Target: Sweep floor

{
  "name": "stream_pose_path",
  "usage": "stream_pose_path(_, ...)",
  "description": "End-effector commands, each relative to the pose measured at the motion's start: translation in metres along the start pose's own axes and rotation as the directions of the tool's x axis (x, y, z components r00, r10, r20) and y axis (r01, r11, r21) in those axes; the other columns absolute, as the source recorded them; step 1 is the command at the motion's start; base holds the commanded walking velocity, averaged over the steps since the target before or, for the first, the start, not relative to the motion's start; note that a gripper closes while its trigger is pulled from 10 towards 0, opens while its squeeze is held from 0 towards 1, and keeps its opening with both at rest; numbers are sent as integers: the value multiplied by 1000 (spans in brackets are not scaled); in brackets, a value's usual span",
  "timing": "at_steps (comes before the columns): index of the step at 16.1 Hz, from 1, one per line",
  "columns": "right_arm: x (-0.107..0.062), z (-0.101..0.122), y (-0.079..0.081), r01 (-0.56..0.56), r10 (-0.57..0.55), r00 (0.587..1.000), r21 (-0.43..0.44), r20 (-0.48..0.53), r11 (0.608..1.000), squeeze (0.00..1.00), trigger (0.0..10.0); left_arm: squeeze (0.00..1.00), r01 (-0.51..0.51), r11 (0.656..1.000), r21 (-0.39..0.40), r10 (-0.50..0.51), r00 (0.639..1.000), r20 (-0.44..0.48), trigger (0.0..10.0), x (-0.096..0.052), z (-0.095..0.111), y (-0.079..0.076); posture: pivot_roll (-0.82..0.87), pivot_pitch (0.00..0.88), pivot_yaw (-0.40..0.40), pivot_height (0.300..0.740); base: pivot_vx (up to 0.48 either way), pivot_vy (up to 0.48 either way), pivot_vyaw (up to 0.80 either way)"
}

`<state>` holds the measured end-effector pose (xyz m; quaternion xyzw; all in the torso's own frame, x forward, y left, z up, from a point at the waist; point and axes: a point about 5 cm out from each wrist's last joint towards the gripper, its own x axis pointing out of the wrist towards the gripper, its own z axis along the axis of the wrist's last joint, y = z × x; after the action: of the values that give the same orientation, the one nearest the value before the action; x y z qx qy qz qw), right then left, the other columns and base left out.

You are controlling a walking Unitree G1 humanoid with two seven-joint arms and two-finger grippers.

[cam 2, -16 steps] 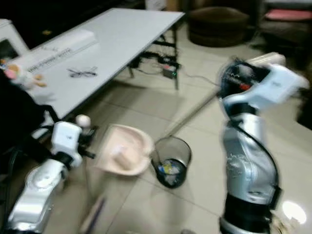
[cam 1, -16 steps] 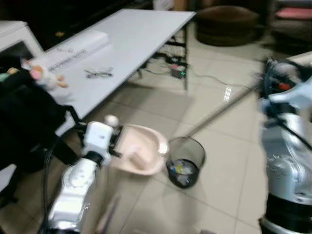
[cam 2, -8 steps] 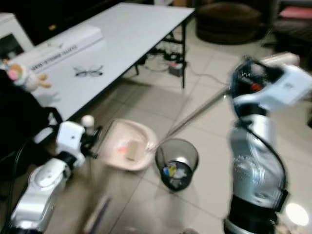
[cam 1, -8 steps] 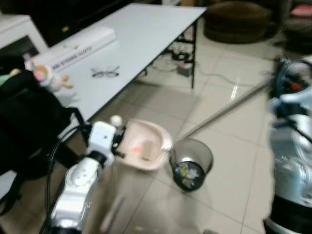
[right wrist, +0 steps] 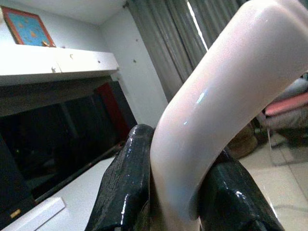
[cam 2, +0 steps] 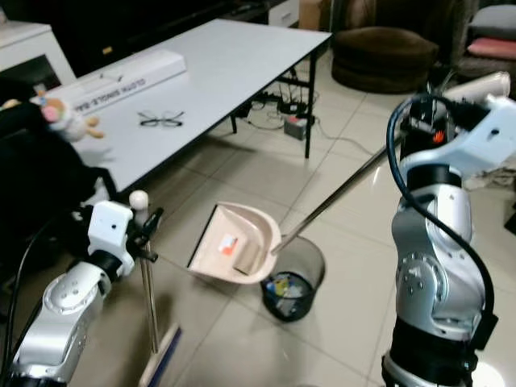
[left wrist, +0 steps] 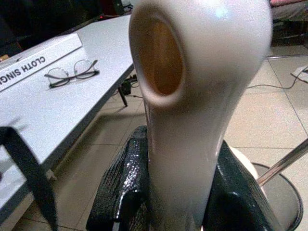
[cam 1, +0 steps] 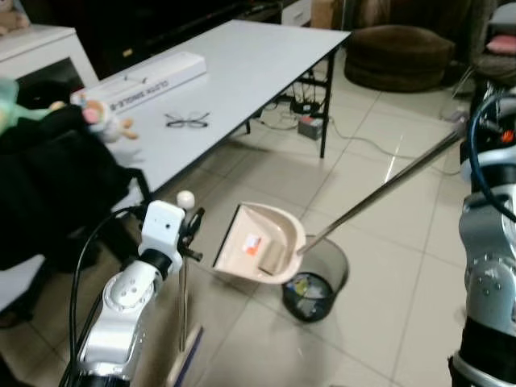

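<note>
Two tools in grip. Left gripper (left wrist: pixel 175 192) clamped on broom handle (cam 2: pixel 148 302), near left; long axis near upright, head (cam 2: pixel 160 359) down at floor. Right gripper (right wrist: pixel 180 192) clamped on dustpan handle (cam 2: pixel 334 195); shaft slanting from far right down to pan (cam 2: pixel 234 244), tilted above black mesh bin (cam 2: pixel 291 270), mouth facing near left. White table (cam 2: pixel 234 60) far left.

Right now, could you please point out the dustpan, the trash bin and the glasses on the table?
dustpan (cam 1: pixel 260 248): left eye view, on the inner tray.
trash bin (cam 1: pixel 332 284): left eye view, on the mesh wall.
glasses (cam 1: pixel 187 122): left eye view, on the frame's bridge.
</note>
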<state>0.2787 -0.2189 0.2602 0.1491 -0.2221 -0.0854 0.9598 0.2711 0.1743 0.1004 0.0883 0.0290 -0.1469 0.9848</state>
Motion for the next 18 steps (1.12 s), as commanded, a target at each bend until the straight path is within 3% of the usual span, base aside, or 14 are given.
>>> stream_pose_path(1,4,9,5,-28,27,999,8,37,1000,0,10000,0,-4,1000,10,3,1000,16,10000,2,3,1,-68,22,99,740,0,0,0)
stream_pose_path(11,21,4,-7,5,-1,999,-80,52,997,0,10000,0,-17,1000,-18,17,1000,-3,10000,3,0,3,-57,32,88,740,0,0,0)
stream_pose_path(13,23,3,-2,-29,35,997,-87,72,996,0,10000,0,-9,1000,-17,9,1000,-5,10000,3,0,2,-52,36,90,740,0,0,0)
stream_pose_path(18,27,1,28,-197,221,969,-194,110,961,0,10000,0,4,1000,-10,-4,1000,-12,10000,2,-1,0,-48,40,85,740,0,0,0)
